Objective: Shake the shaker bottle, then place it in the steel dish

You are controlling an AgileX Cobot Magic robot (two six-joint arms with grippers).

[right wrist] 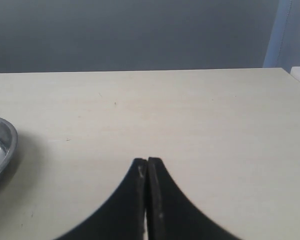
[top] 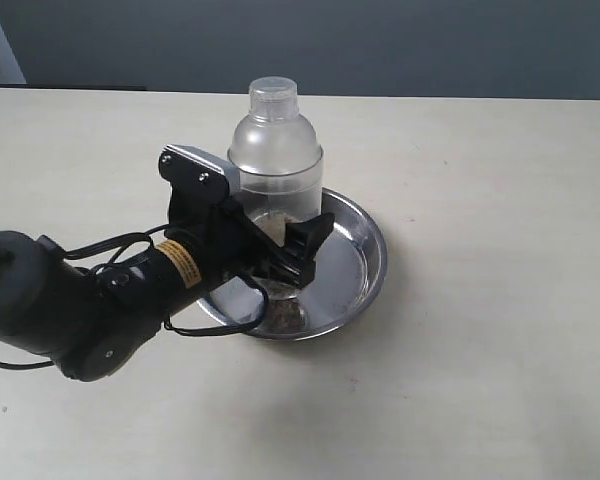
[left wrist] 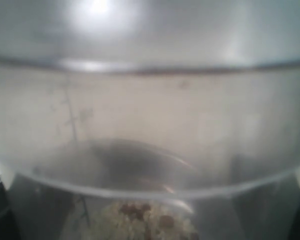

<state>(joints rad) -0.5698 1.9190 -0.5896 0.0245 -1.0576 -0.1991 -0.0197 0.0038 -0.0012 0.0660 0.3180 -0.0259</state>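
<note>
The shaker bottle (top: 275, 150) stands upright over the steel dish (top: 365, 250), clear cap on top. My left gripper (top: 280, 245) is shut on the bottle's lower body, one finger on each side. Those black fingers hide the bottle's base, so I cannot tell whether it touches the dish. In the left wrist view the bottle's clear wall (left wrist: 150, 100) fills the picture, with brown granules (left wrist: 145, 220) low inside. My right gripper (right wrist: 147, 161) is shut with nothing in it, above bare table well to the side of the dish rim (right wrist: 0, 145). It is out of the exterior view.
The beige table (top: 500, 380) spreads round the dish on all sides. My left arm and its looping cables (top: 110, 300) lie over the table's near left part. A grey wall (top: 380, 40) runs behind the table's far edge.
</note>
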